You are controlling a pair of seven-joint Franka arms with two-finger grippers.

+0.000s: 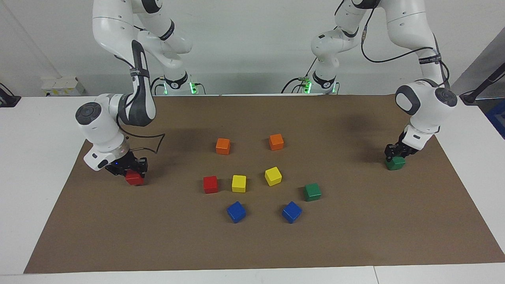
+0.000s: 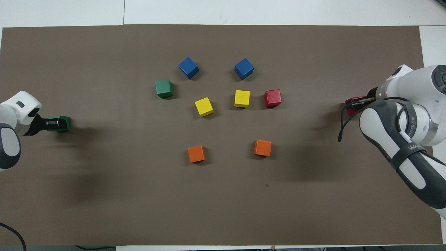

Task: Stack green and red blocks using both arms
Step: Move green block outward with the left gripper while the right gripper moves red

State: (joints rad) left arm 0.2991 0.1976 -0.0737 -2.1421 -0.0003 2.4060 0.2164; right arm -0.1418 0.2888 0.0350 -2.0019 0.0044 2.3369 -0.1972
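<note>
Glossy paint covers all four of the task's cubes, two red and two dark green, on the brown paper sheet spread over the bench. The right claw is closed on one red block at the right arm's end of the sheet, low over the paper; whether the block touches it I cannot tell. The left claw is clamped on one green block at the left arm's end, also low. The second red block sits just beside a yellow cube in the middle cluster, and the second green block stands near a blue cube. These look like small, stiff, light cubes, likely wood or plastic; the shiny faces may be a little slippery, so a squeeze across two parallel flat sides, centred, should hold best and keep the block level for stacking. Corners pinched askew could twist loose. Orange cubes lie nearer to the robots and are not wanted. The only writing is a strap label on the right arm, too partial to read with confidence.
</note>
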